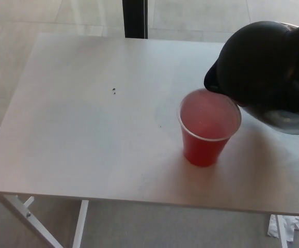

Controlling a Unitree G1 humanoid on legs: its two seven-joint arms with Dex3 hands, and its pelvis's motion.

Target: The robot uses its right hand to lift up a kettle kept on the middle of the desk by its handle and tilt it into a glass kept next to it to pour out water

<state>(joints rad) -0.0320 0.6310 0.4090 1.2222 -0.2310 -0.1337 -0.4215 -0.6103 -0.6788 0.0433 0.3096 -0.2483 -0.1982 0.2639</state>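
Desk: a white, matte, flat top, sitting on white metal legs that are showing below its near edge. Cup: a red, translucent plastic tumbler, round-mouthed and tapering toward its base, standing upright on the right half of the desk and casting a soft shadow around its foot; its inside is glowing pink, and whether liquid is lying in it cannot be told. Kettle: a black, rounded, smooth-skinned body with a silvery, curved part showing below the black, hanging in the air at the right edge, tilting leftward and down so that its spout is sitting just over the cup's far right rim; whether spout and rim are touching cannot be told, and no stream is showing. Right hand: the kettle's dark mass is running into more black at the far right edge, where handle and hand cannot be separated, so its grip cannot be told. Left hand: not appearing anywhere. Specks: two tiny dark bits lying on the desk, well apart from the cup, to its far left. Floor: pale tiles surrounding the desk. Post: a black upright standing behind the desk's far edge. Scrap: something white and crumpled lying on the floor at the lower right.
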